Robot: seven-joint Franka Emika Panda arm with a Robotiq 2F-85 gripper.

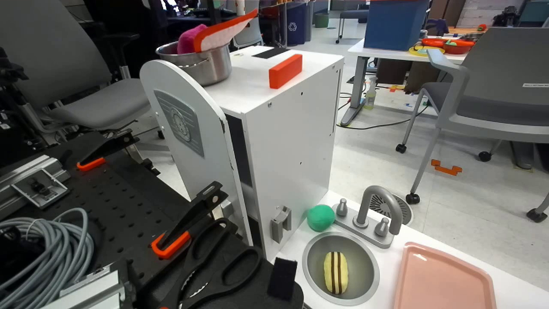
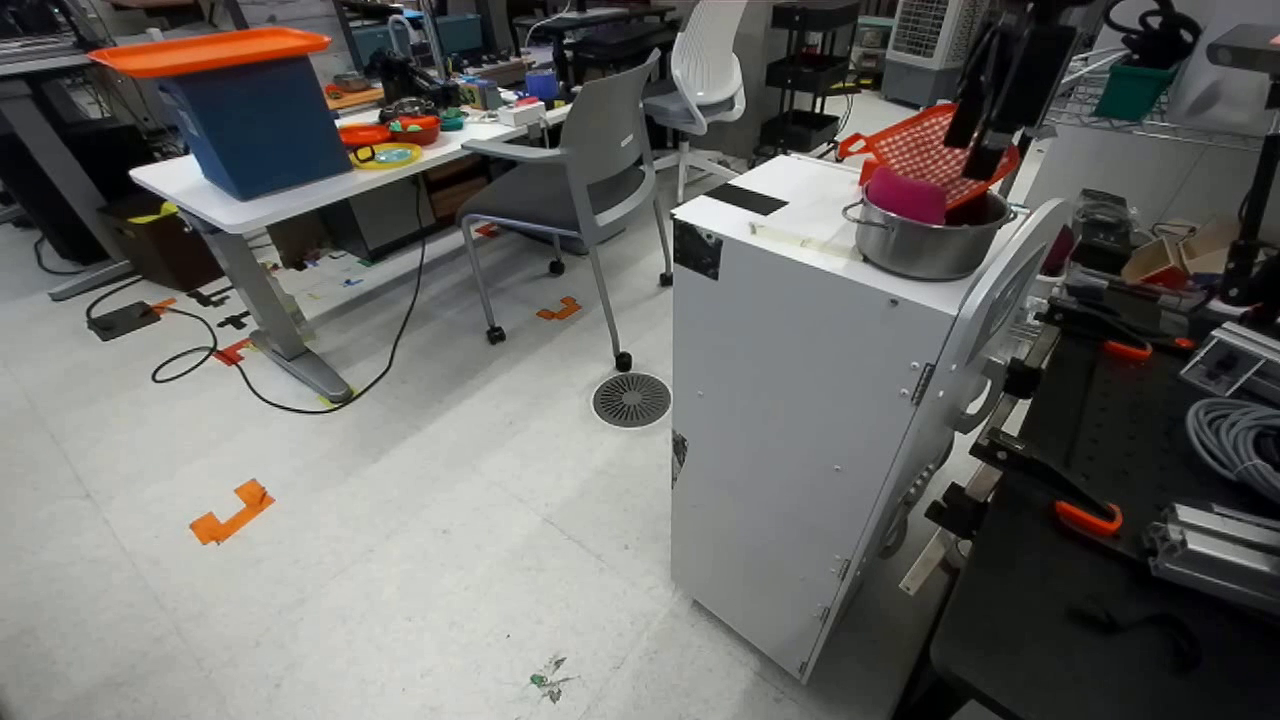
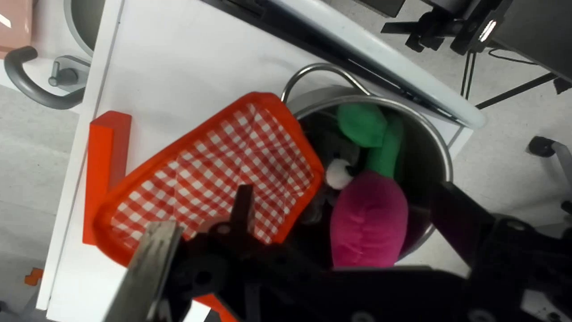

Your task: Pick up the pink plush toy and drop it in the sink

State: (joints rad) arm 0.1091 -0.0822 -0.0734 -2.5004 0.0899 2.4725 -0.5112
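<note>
The claw (image 3: 343, 190) points downward, its dark fingers (image 3: 460, 217) spread wide apart

Magenta plush toy (image 3: 370, 219), red-and-white checked basket (image 3: 223, 165)

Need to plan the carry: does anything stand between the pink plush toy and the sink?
Yes: the metal pot, which the toy pokes out of, and the checkered tray slanting up between toy and sink.
</note>
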